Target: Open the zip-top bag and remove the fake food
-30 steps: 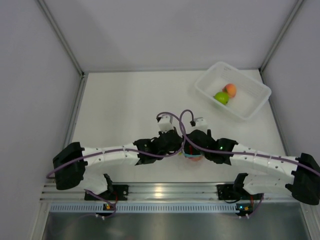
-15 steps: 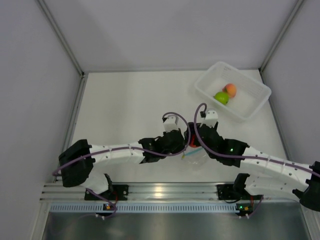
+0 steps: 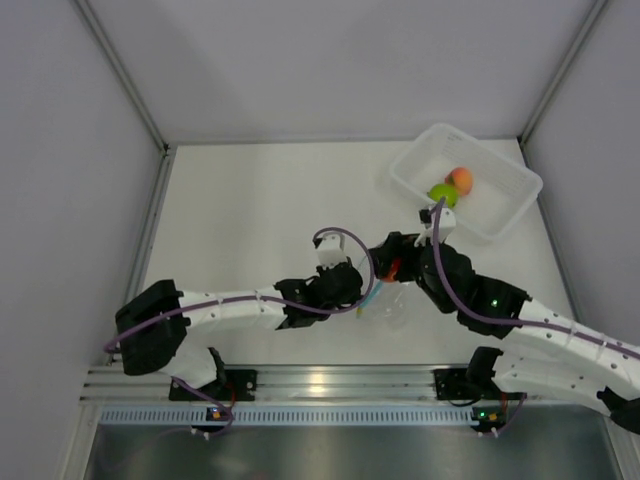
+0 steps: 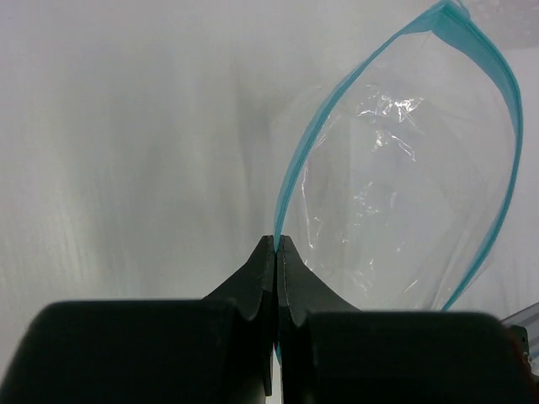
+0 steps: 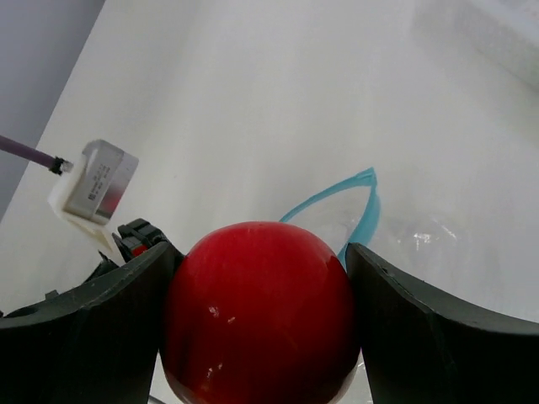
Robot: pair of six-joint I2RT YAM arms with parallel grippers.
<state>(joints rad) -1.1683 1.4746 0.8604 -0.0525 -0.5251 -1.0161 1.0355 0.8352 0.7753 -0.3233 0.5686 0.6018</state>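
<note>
Right hand (image 5: 261, 261): I see it clamping the red fruit (image 5: 257, 332), well above the zip-top bag (image 4: 396, 185) mouth.
Left hand (image 4: 276, 244): pressed together, pinching the bag's zip strip (image 4: 291, 177).

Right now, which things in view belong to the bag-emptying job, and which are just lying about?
Part of the job:
- zip-top bag, its zip strip pinched by the left gripper
- red fruit, clamped in the right gripper
- green fruit and orange fruit, already out of the bag

Lying about:
- translucent white bin, not named in the job, holding those two fruits
</note>
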